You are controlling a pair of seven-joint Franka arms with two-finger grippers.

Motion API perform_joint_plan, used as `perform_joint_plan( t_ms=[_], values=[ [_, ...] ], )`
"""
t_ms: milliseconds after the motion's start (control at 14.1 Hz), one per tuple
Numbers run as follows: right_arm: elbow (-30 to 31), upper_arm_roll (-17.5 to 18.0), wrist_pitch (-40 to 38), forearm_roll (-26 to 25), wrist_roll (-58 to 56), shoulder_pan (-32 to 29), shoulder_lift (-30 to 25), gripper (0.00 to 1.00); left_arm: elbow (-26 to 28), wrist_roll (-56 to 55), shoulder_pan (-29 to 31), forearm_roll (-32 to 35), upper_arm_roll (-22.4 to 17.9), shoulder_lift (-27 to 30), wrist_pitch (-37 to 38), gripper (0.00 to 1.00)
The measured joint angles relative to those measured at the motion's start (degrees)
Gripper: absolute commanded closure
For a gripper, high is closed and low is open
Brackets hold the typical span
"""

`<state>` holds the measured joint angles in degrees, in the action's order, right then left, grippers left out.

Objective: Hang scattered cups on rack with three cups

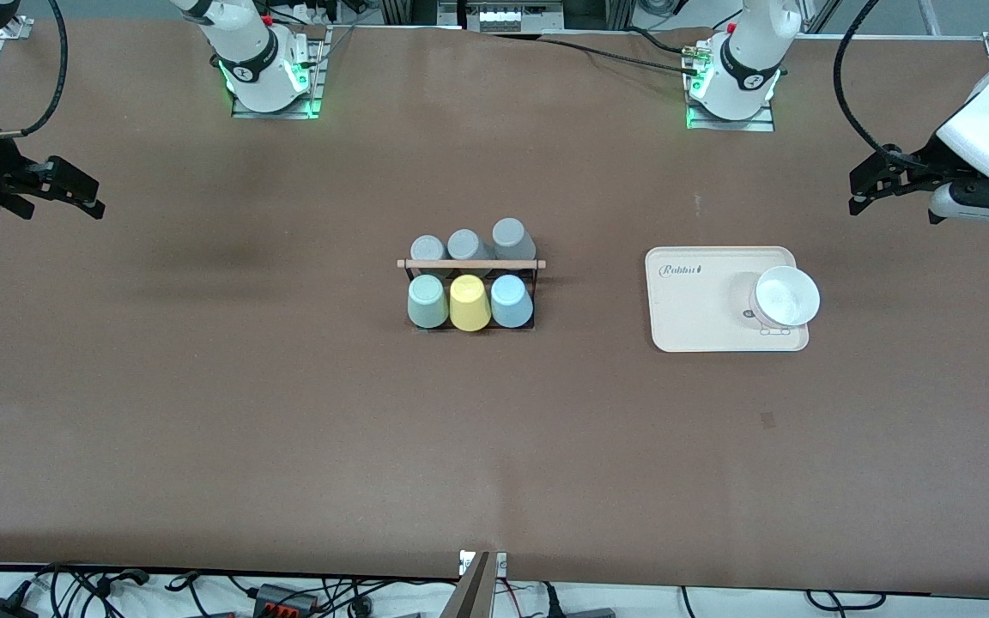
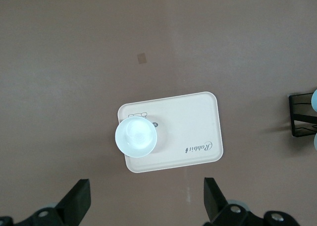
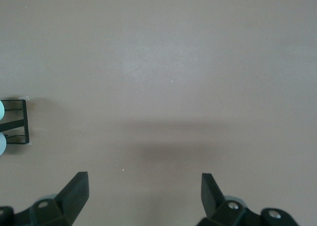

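Note:
The black wire rack (image 1: 471,264) with its wooden rod stands mid-table. On its side nearer the front camera hang a pale mint green cup (image 1: 427,301), a yellow cup (image 1: 470,303) and a light blue cup (image 1: 512,301). Three grey cups (image 1: 465,245) sit on its farther side. My left gripper (image 1: 860,190) hovers open and empty over the left arm's end of the table. The left wrist view shows it (image 2: 147,206) above bare table beside the tray (image 2: 193,122). My right gripper (image 1: 93,196) (image 3: 144,198) hangs open and empty over the right arm's end, with the rack's edge (image 3: 19,122) in its view.
A beige tray (image 1: 692,309) lies between the rack and the left arm's end, with a white bowl-shaped cup (image 1: 785,297) (image 2: 136,137) upright on it. The arm bases (image 1: 267,77) (image 1: 731,86) stand along the table's edge farthest from the front camera.

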<state>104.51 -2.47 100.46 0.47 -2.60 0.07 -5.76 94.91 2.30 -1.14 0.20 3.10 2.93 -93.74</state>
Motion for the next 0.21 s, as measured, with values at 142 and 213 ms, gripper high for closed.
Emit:
perform_joint_plan(
  t_ms=[142,213],
  values=[
    [0.0,0.0,-0.11,0.0,0.0,0.0,0.0,0.0,0.0,0.0,0.0,0.0,0.01,0.0,0.0,0.0],
    [0.0,0.0,-0.15,0.0,0.0,0.0,0.0,0.0,0.0,0.0,0.0,0.0,0.01,0.0,0.0,0.0]
  ],
)
